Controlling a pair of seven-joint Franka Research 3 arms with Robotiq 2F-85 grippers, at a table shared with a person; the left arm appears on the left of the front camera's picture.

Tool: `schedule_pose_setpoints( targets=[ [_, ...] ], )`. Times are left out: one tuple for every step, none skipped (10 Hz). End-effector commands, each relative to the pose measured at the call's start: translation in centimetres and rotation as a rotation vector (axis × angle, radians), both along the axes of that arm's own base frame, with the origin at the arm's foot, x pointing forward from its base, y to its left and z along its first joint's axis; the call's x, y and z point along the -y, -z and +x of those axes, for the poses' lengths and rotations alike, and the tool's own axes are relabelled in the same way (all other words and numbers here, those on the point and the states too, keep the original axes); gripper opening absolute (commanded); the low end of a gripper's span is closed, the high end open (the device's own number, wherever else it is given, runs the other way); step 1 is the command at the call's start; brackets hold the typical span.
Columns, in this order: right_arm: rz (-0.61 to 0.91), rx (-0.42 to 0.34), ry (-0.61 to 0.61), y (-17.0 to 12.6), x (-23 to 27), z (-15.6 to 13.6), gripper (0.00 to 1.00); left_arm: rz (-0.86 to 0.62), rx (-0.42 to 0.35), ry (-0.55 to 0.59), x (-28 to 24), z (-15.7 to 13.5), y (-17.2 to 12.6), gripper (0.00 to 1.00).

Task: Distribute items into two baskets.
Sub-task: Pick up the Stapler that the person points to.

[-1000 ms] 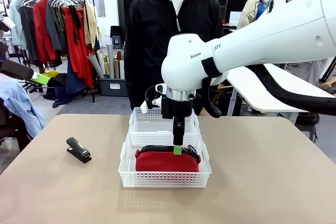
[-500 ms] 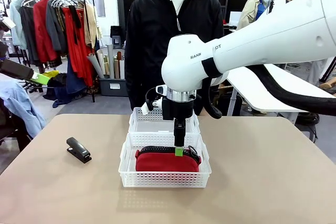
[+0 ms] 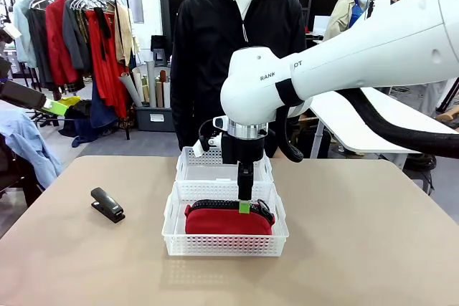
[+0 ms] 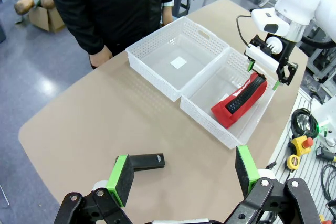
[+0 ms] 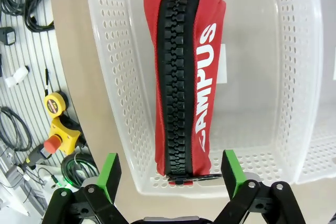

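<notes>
- My right gripper (image 5: 170, 174) is wide open with nothing in it. It hangs over the near basket (image 3: 222, 244), where the red pouch (image 5: 184, 77) lies zipper-up along the basket's length.
- That basket looks sorted to me. The stapler (image 3: 107, 206) is the leftover, out on the bare table on my left side and well apart from both baskets.
- My left gripper (image 4: 184, 169) is also fully open and empty, up above the table. In its wrist view the stapler sits below and just ahead of the fingers, so I'd say the left arm is clearly the nearer one.
- The catch is that the stapler's long axis runs roughly along the line from one pad to the other. I reckon I'd need to roll the wrist so the jaws close across its narrow width.
- The far basket (image 3: 192, 163) looks empty apart from a pale patch on its floor, so that's the likely home for the stapler.
- Hard to make out: one end of the stapler tucks behind my left finger in the wrist view. From the front, my right arm covers part of the far basket, and I can't tell if my right fingertips touch the zipper or just clear it.
</notes>
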State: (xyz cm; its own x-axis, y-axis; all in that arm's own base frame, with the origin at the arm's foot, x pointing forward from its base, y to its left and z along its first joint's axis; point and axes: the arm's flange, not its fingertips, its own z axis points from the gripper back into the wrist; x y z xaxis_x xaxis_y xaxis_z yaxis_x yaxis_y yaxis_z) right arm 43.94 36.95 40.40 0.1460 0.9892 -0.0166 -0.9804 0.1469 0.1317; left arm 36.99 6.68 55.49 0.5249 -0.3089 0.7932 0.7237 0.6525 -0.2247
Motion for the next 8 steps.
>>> schedule_pose_setpoints(
  targets=[
    [0.011, 0.013, 0.003, -0.2, -0.1, 0.2, 1.00, -0.003, 0.012, -0.002, 0.0, 0.0, -0.1, 1.00],
    [0.011, 0.013, 0.003, -0.2, -0.1, 0.2, 1.00, -0.003, 0.012, -0.002, 0.0, 0.0, -0.1, 1.00],
    [0.011, 0.013, 0.003, -0.2, -0.1, 0.2, 1.00, -0.003, 0.012, -0.002, 0.0, 0.0, -0.1, 1.00],
    [0.000, 0.000, 0.000, 0.0, 0.0, 0.0, 1.00, -0.003, 0.012, -0.002, 0.0, 0.0, -0.1, 1.00],
    [0.000, 0.030, 0.070, -1.9, 1.0, 0.3, 1.00, -0.003, 0.012, -0.002, 0.0, 0.0, -0.1, 1.00],
    [0.019, 0.064, 0.139, -3.9, 3.0, 0.4, 1.00, -0.003, 0.012, -0.002, 0.0, 0.0, -0.1, 1.00],
    [0.047, 0.077, 0.237, -5.7, 5.7, 0.2, 1.00, -0.003, 0.012, -0.002, 0.0, 0.0, -0.1, 1.00],
    [0.091, 0.069, 0.313, -7.2, 8.7, -0.5, 1.00, -0.003, 0.012, -0.002, 0.0, 0.0, -0.1, 1.00]
  ],
)
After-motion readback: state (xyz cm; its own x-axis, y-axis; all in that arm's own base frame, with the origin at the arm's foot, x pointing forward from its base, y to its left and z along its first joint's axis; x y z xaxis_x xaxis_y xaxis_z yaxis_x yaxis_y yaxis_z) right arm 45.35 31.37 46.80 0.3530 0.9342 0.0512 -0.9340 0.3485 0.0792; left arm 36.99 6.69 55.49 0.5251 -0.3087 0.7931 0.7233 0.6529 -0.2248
